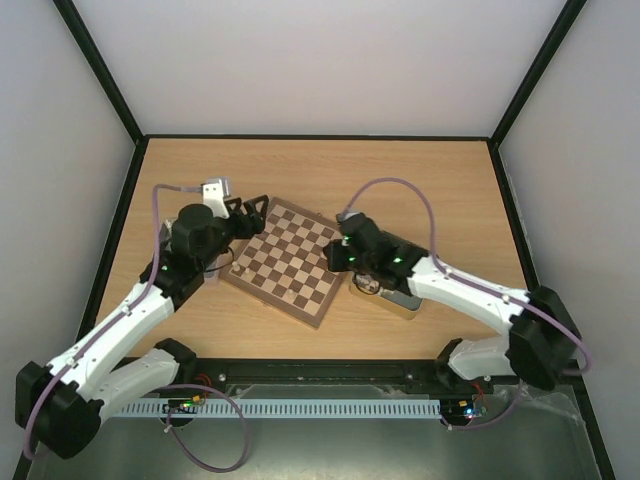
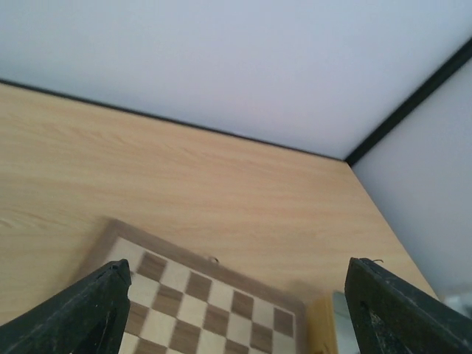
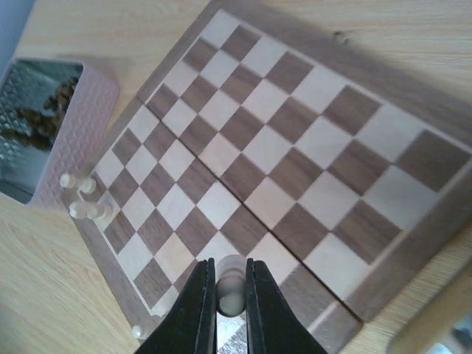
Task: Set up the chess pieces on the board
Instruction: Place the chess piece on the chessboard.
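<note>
Black fingers on the right gripper (image 3: 229, 273) are pinching a pale chess piece (image 3: 231, 295) between them, jaws closed tight on it, and it's hanging over the near corner of the board (image 3: 295, 133), right by the rim. I can't tell from the wrist view if the base is touching the wood or floating just above it.

Moving out from there, almost every square is sitting bare. A little cluster of pale pieces (image 3: 85, 203) is standing upright along one edge of the board, and one more lone piece (image 3: 136, 332) is showing near the rim further down that edge. It's too small for me to say whether it's on the rim or just off it. Just beside that cluster a pale pink plastic box with a patterned side is standing, with some dark brownish bits in it that are too blurry to make out.

From the top camera, the board is lying rotated on the wooden table (image 1: 420, 180), between the two arms. A gold tin (image 1: 405, 300) is peeking out from under the right arm, just beside the board.

Over on the other side, the left gripper (image 2: 237, 269) is hovering by the far left corner of the board with its jaws spread wide and gripping nothing.
</note>
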Robot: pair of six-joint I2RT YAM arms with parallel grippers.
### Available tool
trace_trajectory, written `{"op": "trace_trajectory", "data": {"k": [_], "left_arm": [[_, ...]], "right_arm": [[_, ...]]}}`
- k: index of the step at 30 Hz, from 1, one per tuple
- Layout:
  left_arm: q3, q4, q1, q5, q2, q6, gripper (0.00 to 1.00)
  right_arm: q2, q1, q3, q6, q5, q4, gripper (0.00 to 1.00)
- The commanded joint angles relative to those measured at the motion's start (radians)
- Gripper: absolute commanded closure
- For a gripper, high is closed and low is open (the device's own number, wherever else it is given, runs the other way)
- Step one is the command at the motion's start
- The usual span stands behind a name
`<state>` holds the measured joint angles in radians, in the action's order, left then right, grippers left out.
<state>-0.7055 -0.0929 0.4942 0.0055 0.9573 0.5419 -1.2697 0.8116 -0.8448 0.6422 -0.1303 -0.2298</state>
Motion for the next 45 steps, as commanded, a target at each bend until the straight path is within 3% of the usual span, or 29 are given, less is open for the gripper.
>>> {"op": "trace_trajectory", "data": {"k": [1, 12, 24, 34, 45], "left_arm": [[-0.032, 0.047, -0.003, -0.186, -0.076, -0.057, 0.18], [-0.017, 0.101, -0.009, -0.407, -0.233, -0.133, 0.15], [-0.005, 0.109, -0.019, -0.419, -0.262, -0.155, 0.13], [0.008, 0.112, -0.022, -0.442, -0.285, -0.154, 0.12], [0.020, 0.165, -0.035, -0.654, -0.332, -0.084, 0.12]], "right_arm": [[-0.142, 0.115, -0.126, -0.059, 0.086, 0.043, 0.95], [-0.516, 0.280, -0.435, -0.134, 0.145, -0.058, 0.94], [-0.820, 0.277, -0.766, -0.070, 0.165, -0.122, 0.94], [-0.926, 0.273, -0.886, -0.073, 0.111, -0.152, 0.92], [-0.968, 0.272, -0.916, -0.063, 0.140, -0.209, 0.90]]}}
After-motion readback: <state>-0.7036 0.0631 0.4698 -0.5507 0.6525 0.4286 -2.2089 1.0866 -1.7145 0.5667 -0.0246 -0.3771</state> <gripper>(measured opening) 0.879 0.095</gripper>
